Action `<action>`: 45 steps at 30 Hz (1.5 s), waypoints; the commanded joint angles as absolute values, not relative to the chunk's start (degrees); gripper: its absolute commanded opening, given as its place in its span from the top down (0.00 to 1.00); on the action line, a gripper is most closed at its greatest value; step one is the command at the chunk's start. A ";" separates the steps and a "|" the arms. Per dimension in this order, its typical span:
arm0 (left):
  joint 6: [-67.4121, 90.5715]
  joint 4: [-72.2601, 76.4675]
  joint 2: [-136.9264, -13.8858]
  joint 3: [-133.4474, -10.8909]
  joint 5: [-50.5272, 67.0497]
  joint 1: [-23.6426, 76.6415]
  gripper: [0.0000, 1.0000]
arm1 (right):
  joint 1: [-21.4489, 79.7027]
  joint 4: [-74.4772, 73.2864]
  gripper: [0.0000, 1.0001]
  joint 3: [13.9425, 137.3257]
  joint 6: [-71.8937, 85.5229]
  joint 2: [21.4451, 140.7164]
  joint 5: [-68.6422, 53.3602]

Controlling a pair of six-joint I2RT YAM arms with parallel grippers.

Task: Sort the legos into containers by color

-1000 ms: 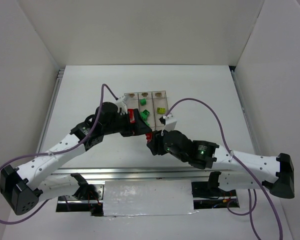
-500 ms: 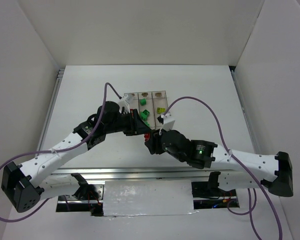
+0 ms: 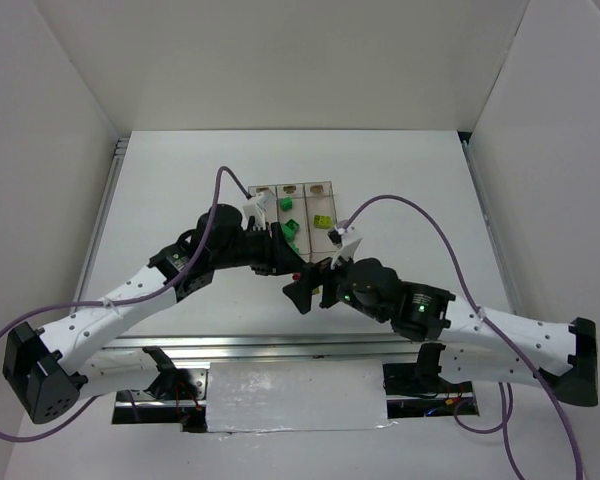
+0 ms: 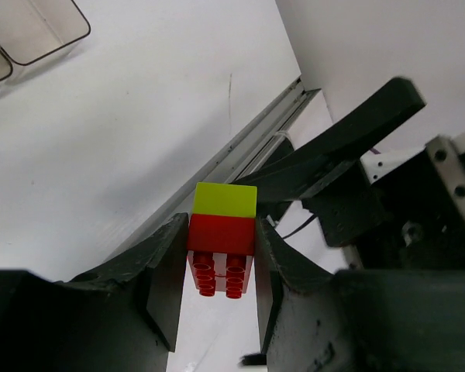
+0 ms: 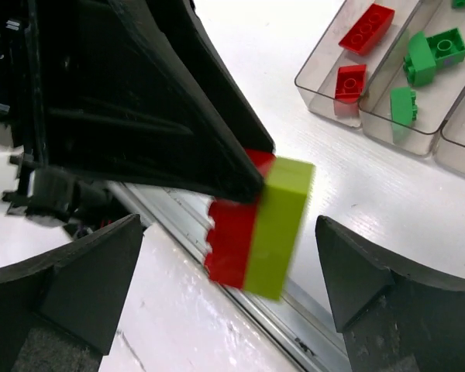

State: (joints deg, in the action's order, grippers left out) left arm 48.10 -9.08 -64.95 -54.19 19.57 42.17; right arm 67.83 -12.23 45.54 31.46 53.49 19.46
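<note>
A red lego (image 4: pixel 221 232) with a yellow-green lego (image 4: pixel 225 200) stuck on its far side hangs above the table, and my left gripper (image 4: pixel 221 242) is shut on the red one. My right gripper (image 5: pixel 229 230) stands open, one finger on each side of the same red (image 5: pixel 232 248) and yellow-green (image 5: pixel 277 225) pair, touching neither. From above, both grippers (image 3: pixel 285 262) (image 3: pixel 305 285) meet just in front of the containers (image 3: pixel 332 200). The left container (image 5: pixel 319 48) holds two red legos (image 5: pixel 366 28); the middle one holds green legos (image 5: pixel 430 54); a yellow-green lego (image 3: pixel 322 221) lies in the right one.
An aluminium rail (image 5: pixel 310 325) runs along the table's near edge, below the held bricks. Purple cables (image 3: pixel 420 225) loop over both arms. White walls (image 3: pixel 60 150) enclose the table on three sides.
My left gripper moved right and shut on the brick pair that the right gripper held. The right gripper then opened and drew back a little.
</note>
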 commanded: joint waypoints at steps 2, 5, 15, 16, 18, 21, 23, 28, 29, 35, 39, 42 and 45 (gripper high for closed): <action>41.76 -8.18 -62.32 -58.01 22.49 42.01 1.00 | 62.86 -7.48 0.00 40.45 25.50 44.23 6.44; 37.98 -5.89 -60.56 -57.04 28.01 42.01 1.00 | 57.76 -5.28 0.00 37.53 23.65 34.40 -7.17; 37.08 6.67 -57.92 -51.51 43.41 41.84 1.00 | 50.19 -3.35 0.09 38.67 22.41 35.41 -24.95; 37.18 7.20 -58.01 -51.50 43.94 41.84 1.00 | 50.10 -1.69 0.10 38.85 22.76 36.64 -26.96; 37.61 8.69 -58.01 -51.16 45.60 41.84 1.00 | 50.19 -1.06 0.14 39.55 22.76 38.05 -28.21; 37.97 10.28 -57.48 -50.54 46.23 41.84 1.00 | 50.10 1.65 0.38 39.03 22.85 39.81 -29.97; 37.36 9.67 -57.04 -50.45 46.41 41.84 1.00 | 50.18 2.02 0.83 38.85 22.41 39.99 -30.94; 33.15 5.28 -55.02 -50.89 43.26 41.57 1.00 | 48.61 1.32 1.00 37.09 20.74 36.66 -30.76; 32.70 3.10 -53.80 -50.98 41.76 41.31 1.00 | 47.56 0.97 1.00 36.39 20.57 35.95 -31.37; 31.90 -1.94 -52.56 -51.68 38.84 36.48 1.00 | 43.34 -0.79 1.00 35.60 20.39 35.06 -31.55; 32.08 -3.40 -51.86 -52.28 36.58 35.42 1.00 | 42.10 -0.18 1.00 34.98 21.27 36.47 -28.59; 31.90 -14.62 -51.59 -56.58 22.19 35.42 1.00 | 42.01 -3.94 1.00 37.26 22.93 40.68 -8.90; 32.86 -23.78 -51.42 -60.45 7.77 35.33 1.00 | 41.14 -10.71 1.00 44.19 24.87 52.61 9.50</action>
State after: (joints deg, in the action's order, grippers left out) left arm 33.06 -14.46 -52.95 -54.92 23.27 35.77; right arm 42.17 -5.65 38.52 23.09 44.29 -13.23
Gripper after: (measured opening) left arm 0.469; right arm 0.441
